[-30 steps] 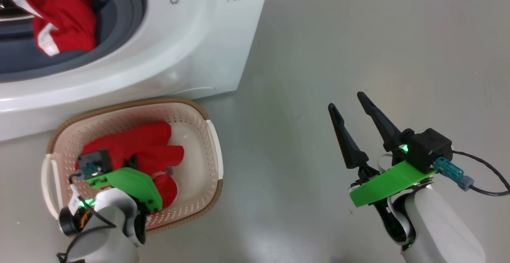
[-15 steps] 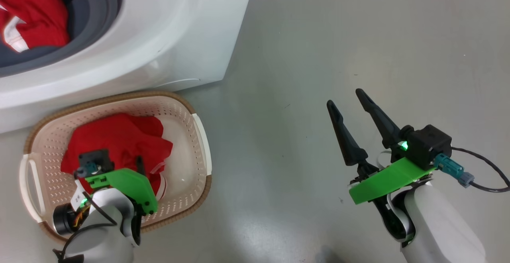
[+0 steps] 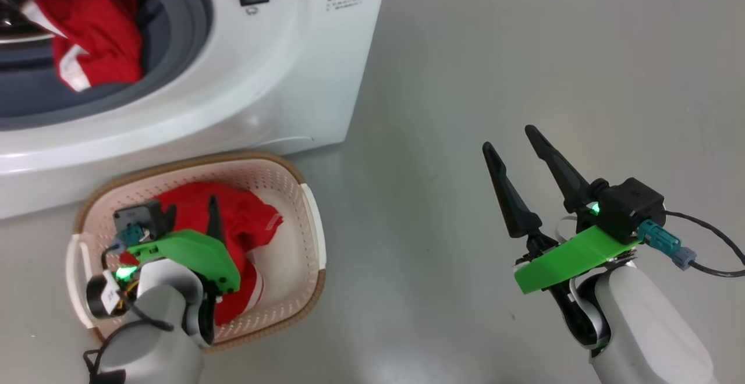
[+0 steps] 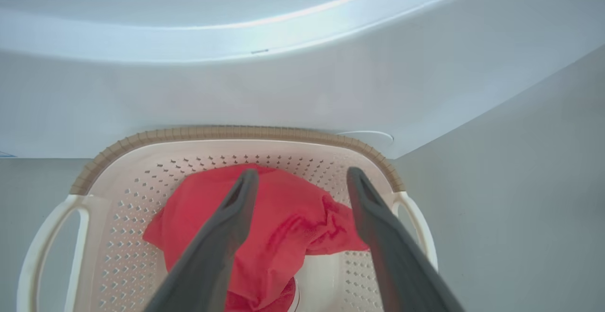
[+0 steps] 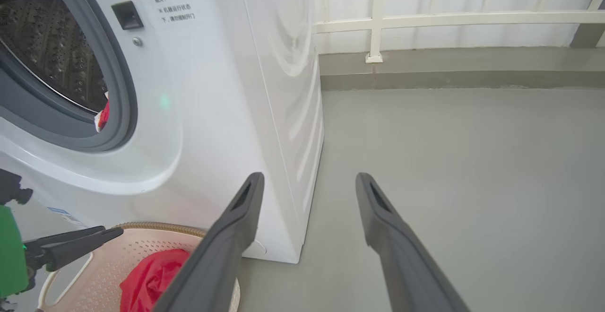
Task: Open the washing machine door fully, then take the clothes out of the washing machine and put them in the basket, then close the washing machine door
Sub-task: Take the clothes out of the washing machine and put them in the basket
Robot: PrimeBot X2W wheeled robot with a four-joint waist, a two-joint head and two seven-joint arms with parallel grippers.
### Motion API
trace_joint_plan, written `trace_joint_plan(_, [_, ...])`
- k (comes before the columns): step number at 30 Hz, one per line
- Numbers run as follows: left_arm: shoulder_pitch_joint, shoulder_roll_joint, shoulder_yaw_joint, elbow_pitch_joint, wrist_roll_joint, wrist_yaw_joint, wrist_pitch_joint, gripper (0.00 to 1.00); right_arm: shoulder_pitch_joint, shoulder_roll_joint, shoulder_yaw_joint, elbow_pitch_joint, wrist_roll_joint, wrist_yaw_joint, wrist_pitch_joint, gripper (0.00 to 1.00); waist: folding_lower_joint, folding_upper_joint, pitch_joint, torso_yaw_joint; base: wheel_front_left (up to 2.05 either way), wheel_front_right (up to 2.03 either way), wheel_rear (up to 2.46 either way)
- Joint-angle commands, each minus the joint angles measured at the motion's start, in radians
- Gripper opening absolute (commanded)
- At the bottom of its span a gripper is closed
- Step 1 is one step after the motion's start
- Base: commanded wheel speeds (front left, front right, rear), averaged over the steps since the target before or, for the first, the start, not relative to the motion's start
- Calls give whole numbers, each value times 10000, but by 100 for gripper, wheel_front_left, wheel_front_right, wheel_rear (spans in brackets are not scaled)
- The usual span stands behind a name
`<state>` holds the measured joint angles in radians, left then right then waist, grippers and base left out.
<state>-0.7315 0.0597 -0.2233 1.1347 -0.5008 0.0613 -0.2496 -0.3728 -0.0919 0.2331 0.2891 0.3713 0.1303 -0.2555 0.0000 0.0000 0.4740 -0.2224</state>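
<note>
The white washing machine [image 3: 279, 75] stands at the upper left with its mouth uncovered; its door is out of view. Red clothes [image 3: 93, 29] with white trim hang inside the drum over the grey gasket. The cream basket [image 3: 311, 215] sits on the floor in front of the machine and holds a red garment [image 3: 250, 221]. My left gripper [image 3: 192, 216] hangs open just above that garment, nothing between its fingers [image 4: 227, 236]; the garment [image 4: 288, 217] lies loose below. My right gripper [image 3: 509, 139] stands open and empty over bare floor, well right of the basket.
Grey floor [image 3: 524, 52] stretches to the right of the machine. In the right wrist view a pale wall with a white rail [image 5: 449, 19] stands behind the machine's side [image 5: 283, 90]. A cable [image 3: 710, 267] trails from my right wrist.
My left gripper has opened and let go of the red garment, which now lies in the basket. The gripper has lifted slightly. The head camera swung; my right arm kept still.
</note>
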Motion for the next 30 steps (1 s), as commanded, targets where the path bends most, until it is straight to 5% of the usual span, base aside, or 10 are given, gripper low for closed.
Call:
trace_joint_plan(1, [573, 265, 370, -648, 167, 49, -118, 100, 214, -103, 118, -193, -145, 4, -63, 100, 0, 0, -442, 253, 0, 0, 0])
trace_joint_plan(20, [3788, 73, 1545, -5295, 1734, 566, -121, 100, 944, -319, -303, -102, -674, 4, -63, 100, 0, 0, -2580, 696, 0, 0, 0])
trace_joint_plan(30, [4977, -54, 1811, -7707, 1955, 380, -121, 100, 1555, -297, -715, -437, -998, 4, -63, 100, 0, 0, -3362, 871, 0, 0, 0])
